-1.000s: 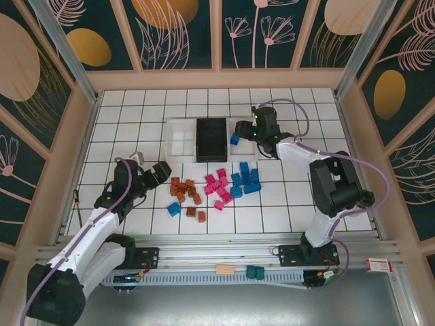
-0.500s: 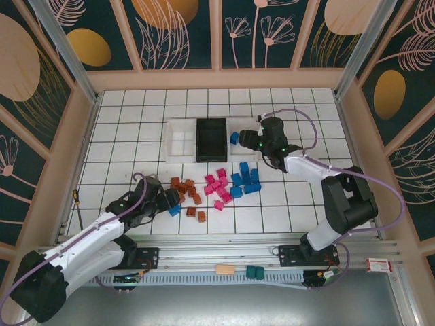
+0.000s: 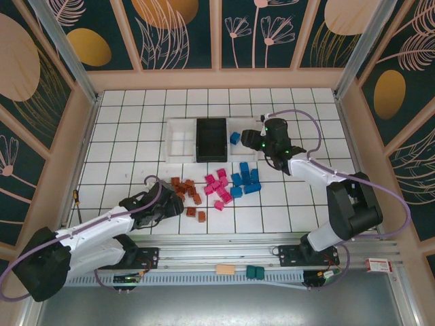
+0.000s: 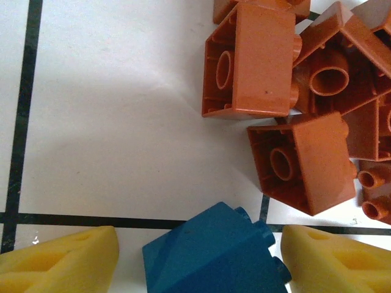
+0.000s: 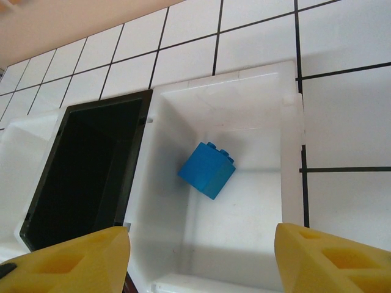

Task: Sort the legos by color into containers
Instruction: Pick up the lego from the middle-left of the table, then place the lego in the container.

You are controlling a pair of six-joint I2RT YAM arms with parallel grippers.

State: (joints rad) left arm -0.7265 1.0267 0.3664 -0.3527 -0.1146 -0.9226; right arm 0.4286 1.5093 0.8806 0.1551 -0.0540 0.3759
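I'm looking at a white tiled tabletop [image 3: 122, 122] with dark grid lines. The containers [image 3: 211, 139] stand in a row toward its far side. Closer to me, the brown-orange legos [image 3: 185, 189] lie clustered on the left. The magenta-pink legos [image 3: 217, 187] lie just beside them, then the blue legos [image 3: 246, 180]. A stray blue brick [image 4: 211, 253] lies just beside the brown-orange ones.

Brown bricks [image 4: 250, 61] crowd close beside the blue brick [image 4: 211, 253] (nearly touching); bare tile [image 4: 110, 122] on its other side gives room.
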